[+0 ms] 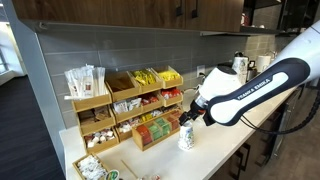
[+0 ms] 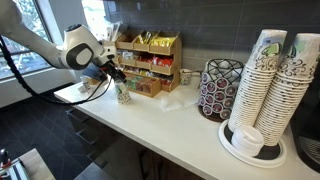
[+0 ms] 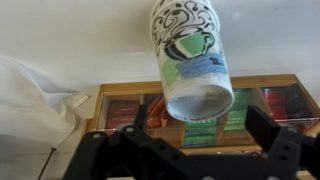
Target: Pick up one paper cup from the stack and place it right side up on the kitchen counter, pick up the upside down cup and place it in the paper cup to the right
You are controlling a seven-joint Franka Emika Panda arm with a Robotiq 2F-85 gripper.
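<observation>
One patterned paper cup (image 3: pixel 190 55) is the item under the tool. It stands on the kitchen counter (image 2: pixel 175 122), just in front of the wooden snack racks (image 1: pixel 125 105). Its wall carries black scrollwork and a green mug motif. In the wrist view the end facing the camera is a closed, recessed grey disc, consistent with a cup standing mouth down.

The gripper (image 3: pixel 200 118) sits directly above the cup with its jaws spread wide. One dark finger shows on each side of the cup, and a clear gap separates each finger from the cup wall. Nothing is pinched. In both exterior views the gripper (image 1: pixel 190 116) (image 2: pixel 112 76) hangs close over the cup's upper end. The white and black arm (image 1: pixel 260 80) reaches in from the frame edge.

The stack (image 2: pixel 263 88) of nested white cups stands at the opposite end of the counter, well apart from the patterned cup. A second column (image 2: pixel 300 78) stands just beside it, and both rest on a round white tray (image 2: pixel 230 149). A squat dark-patterned container (image 2: pixel 220 90) stands just beside the tray, between it and the racks.

A crumpled white sheet (image 3: pixel 30 95) lies on the counter near the cup; its material cannot be told.
</observation>
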